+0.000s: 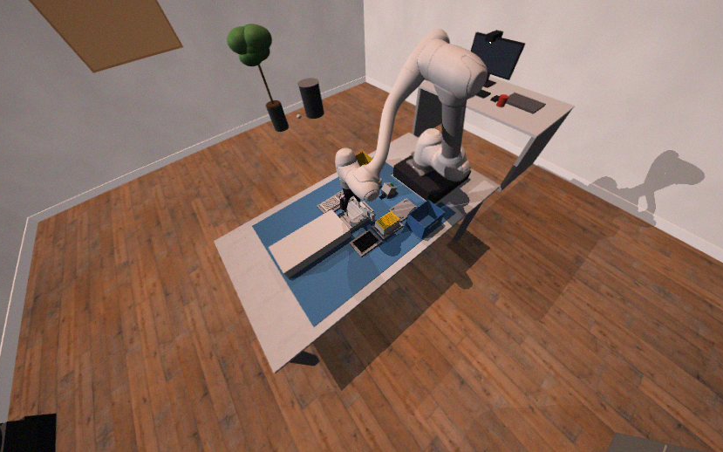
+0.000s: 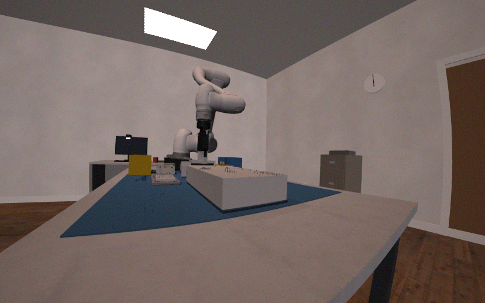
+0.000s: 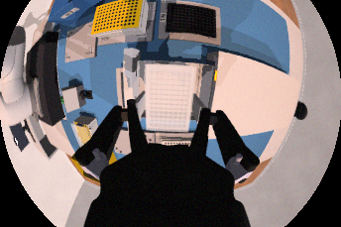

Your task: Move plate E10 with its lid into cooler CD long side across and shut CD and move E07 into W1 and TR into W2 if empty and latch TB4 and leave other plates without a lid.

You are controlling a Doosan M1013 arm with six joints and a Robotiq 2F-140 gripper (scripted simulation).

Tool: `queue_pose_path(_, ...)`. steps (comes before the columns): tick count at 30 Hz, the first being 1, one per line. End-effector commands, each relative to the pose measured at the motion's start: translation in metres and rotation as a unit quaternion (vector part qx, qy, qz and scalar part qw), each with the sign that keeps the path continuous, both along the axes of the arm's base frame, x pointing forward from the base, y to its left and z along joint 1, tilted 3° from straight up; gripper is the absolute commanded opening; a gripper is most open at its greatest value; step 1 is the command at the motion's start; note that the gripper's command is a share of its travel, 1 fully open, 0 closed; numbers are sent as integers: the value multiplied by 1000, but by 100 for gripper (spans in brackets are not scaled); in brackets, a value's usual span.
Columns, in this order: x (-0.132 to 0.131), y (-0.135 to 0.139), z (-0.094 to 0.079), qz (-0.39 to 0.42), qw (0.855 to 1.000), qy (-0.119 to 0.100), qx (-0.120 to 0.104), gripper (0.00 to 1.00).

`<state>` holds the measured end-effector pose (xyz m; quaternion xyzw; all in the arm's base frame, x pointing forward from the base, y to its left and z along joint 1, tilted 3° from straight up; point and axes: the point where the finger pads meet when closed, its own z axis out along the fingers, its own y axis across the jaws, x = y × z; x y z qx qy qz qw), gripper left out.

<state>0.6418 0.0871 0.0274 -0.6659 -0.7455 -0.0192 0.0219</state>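
My gripper [image 3: 169,98] is shut on a pale, finely gridded assay plate [image 3: 170,97], gripped across its short sides. I cannot tell whether it is the white or the clear one. I hold it low over the open drawer of the white cooler CD [image 1: 310,242]. In the overhead view the gripper [image 1: 354,208] is just right of another gridded plate [image 1: 330,202] in its nest. The yellow bin W1 [image 1: 363,158] and the blue bin W2 [image 1: 425,218] stand on the bench.
A yellow tip rack [image 3: 119,15] and a dark gridded rack [image 3: 192,20] sit ahead of the held plate. A small grey box [image 1: 389,189] stands near the arm's black base [image 1: 431,176]. The cooler top [image 3: 252,94] lies close on the right.
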Motion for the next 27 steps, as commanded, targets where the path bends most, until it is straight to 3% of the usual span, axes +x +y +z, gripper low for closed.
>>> queue_pose_path(1, 0, 0, -5, 0, 1000, 0, 0, 0)
queue_pose_path(27, 0, 2, -34, 0, 1000, 0, 0, 0)
